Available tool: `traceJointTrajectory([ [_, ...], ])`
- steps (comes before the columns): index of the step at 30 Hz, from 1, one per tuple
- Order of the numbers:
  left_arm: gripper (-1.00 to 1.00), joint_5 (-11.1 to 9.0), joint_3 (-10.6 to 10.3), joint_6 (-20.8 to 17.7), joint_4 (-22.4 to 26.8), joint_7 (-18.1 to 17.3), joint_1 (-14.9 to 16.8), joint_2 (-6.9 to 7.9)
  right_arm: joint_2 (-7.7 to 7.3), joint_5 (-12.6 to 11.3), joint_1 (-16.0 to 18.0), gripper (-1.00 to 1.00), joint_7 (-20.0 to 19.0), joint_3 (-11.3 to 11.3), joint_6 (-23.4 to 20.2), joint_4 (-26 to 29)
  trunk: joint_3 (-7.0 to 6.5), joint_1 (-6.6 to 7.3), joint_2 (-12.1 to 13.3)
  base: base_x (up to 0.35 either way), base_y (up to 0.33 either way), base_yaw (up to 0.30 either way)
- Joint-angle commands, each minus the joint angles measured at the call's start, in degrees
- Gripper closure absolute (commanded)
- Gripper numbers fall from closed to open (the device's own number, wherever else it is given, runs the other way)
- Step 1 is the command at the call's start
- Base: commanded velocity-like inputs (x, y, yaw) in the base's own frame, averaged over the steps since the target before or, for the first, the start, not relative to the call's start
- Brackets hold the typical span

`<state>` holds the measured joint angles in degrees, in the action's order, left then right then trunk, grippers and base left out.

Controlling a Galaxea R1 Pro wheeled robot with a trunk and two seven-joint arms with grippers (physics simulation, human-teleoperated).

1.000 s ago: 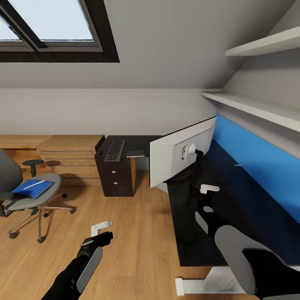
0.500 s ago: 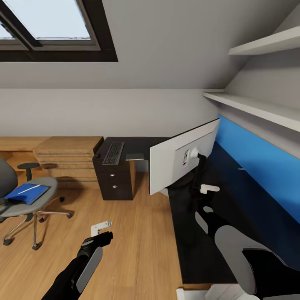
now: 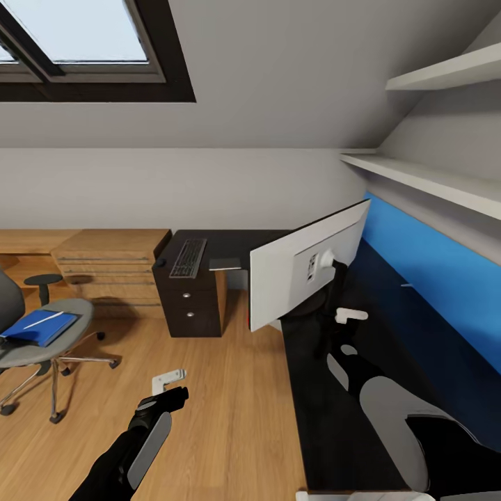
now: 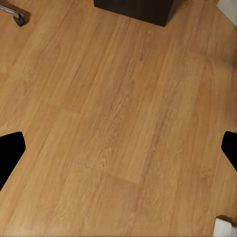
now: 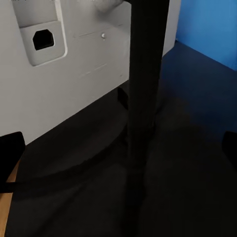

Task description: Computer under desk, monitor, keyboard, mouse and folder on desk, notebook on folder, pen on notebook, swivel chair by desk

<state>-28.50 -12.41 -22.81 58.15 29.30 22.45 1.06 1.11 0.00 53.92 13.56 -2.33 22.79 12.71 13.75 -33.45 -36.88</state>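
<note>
The monitor stands on the black desk with its white back toward me. My right gripper is open just behind its thin black stand, jaws wide on either side. My left gripper hangs open over the wood floor. The keyboard lies on the desk's far wing, with a small dark mouse on one side and a flat grey notebook on the other. At the left, the swivel chair carries the blue folder with the white pen on it. The computer is out of view.
A dark drawer unit sits under the desk's far wing, with low light-wood cabinets to its left. White shelves run above the blue back panel. Open floor lies between the chair and the desk.
The whole picture has shifted, so the camera moved: the chair sits further left and the desk's near edge lower. Both arms keep their pose in the view.
</note>
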Motion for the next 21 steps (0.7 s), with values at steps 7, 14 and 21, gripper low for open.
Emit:
traceJointTrajectory([
  [7, -1.00, -0.5, -0.2, -0.1, 0.1, 0.5, 0.1, 0.08, -0.10, 0.0, 0.1, -1.00, 0.1, -0.2, 0.2, -0.1, 0.09, -0.02, -0.1, 0.048, -0.007, 0.000],
  [14, -1.00, -0.6, -0.2, -0.1, 0.1, 0.4, 0.1, 0.03, -0.57, 0.0, 0.1, -1.00, 0.1, -0.2, 0.2, -0.1, 0.09, -0.02, -0.1, 0.164, -0.082, 0.000],
  [21, -1.00, -0.6, -0.2, -0.1, 0.0, 0.4, 0.1, 0.07, -0.94, 0.0, 0.1, -1.00, 0.1, -0.2, 0.2, -0.1, 0.09, -0.02, -0.1, 0.042, -0.024, 0.000],
])
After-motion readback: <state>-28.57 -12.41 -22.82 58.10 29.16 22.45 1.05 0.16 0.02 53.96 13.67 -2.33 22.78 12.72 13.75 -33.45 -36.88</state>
